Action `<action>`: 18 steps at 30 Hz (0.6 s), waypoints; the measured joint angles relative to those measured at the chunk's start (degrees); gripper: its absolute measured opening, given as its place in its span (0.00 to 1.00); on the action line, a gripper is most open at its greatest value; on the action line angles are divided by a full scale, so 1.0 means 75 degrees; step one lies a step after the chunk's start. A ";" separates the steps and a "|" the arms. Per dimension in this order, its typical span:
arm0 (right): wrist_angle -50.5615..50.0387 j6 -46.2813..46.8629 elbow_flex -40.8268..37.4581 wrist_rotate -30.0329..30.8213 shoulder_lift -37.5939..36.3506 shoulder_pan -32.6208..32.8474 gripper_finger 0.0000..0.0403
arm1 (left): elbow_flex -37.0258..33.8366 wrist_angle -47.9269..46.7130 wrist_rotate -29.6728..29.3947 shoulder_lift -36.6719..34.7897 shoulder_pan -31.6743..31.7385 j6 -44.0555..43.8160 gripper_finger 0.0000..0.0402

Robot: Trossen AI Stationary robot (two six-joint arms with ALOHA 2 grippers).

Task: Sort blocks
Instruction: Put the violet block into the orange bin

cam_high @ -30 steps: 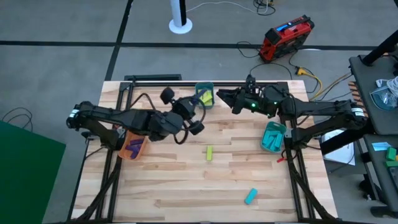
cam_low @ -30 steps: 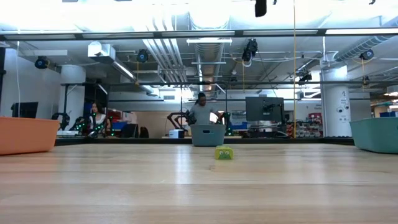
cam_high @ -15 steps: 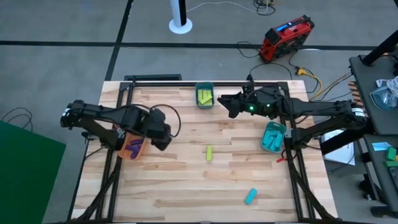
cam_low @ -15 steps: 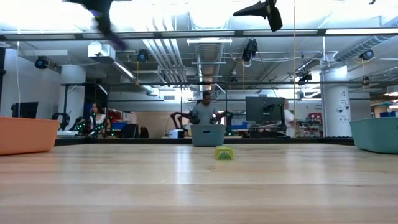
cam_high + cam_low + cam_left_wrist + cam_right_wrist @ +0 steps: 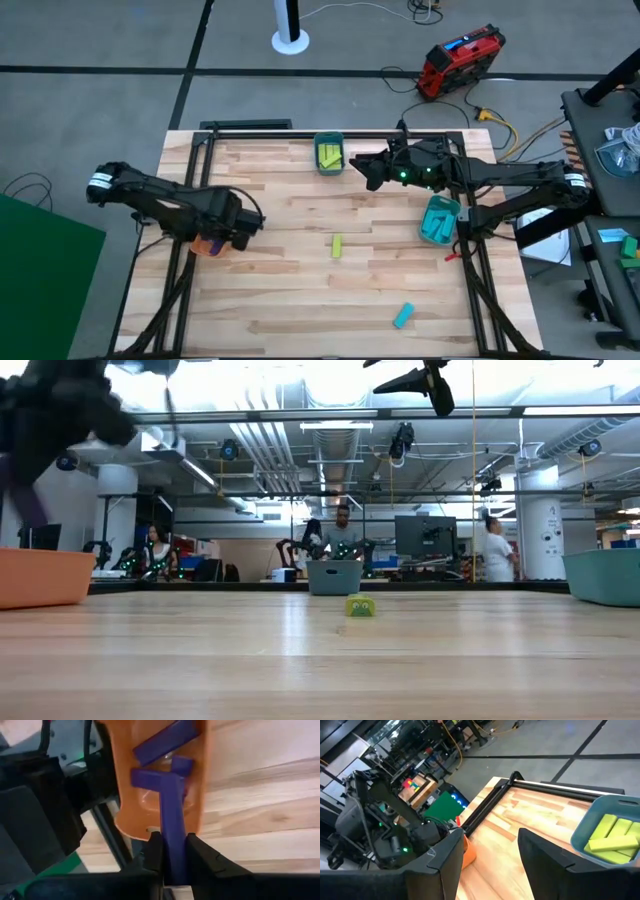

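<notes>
**Block sorting: purple bar held above the orange bin**

Over the left edge of the wooden table (image 5: pixel 300 290), the left gripper (image 5: pixel 170 854) hangs above the orange bin (image 5: pixel 200 780), its two dark fingers clamped on the upper end of a purple block (image 5: pixel 171 820). The left wrist view shows this bar reaching over the bin's rim, with at least three more purple blocks (image 5: pixel 165 742) lying inside the bin beyond it. In the high view the left arm covers most of that bin, of which only an orange corner (image 5: pixel 207 244) shows.

The right gripper (image 5: pixel 362 166) is held in the air at the far side of the table, just beside the grey-blue bin (image 5: pixel 329 139) that stands against the far edge. Its fingers (image 5: pixel 440 865) stand apart with nothing between them. That bin holds several yellow-green blocks (image 5: pixel 612 835).

A teal bin (image 5: pixel 440 219) near the right edge contains cyan-blue blocks; how many cannot be told.

Two blocks lie loose on the table, well apart from each other: a yellow-green block (image 5: pixel 338 246) near the centre, and a cyan-blue block (image 5: pixel 403 316) toward the near edge, lying aslant. The low view shows the yellow-green block end-on (image 5: pixel 360 606).

No brand, label or writing can be read on the blocks, bins or arms. A red and black case (image 5: pixel 460 60) sits on the floor beyond the table; any marking on it is too small to read.
</notes>
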 joint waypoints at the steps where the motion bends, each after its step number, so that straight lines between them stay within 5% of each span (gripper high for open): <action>1: 0.0000 0.0001 0.0000 0.0000 0.0000 0.0000 0.44 | -0.0133 0.0022 0.0052 -0.0003 0.0000 -0.0007 0.09; 12: -0.0001 -0.0002 0.0000 0.0000 0.0000 0.0000 0.43 | -0.0562 0.0001 -0.0392 -0.0007 0.0000 -0.0277 0.11; 18: -0.0003 -0.0002 0.0000 0.0000 0.0000 0.0000 0.44 | -0.0701 -0.0033 -0.0549 -0.0006 0.0009 -0.0887 0.23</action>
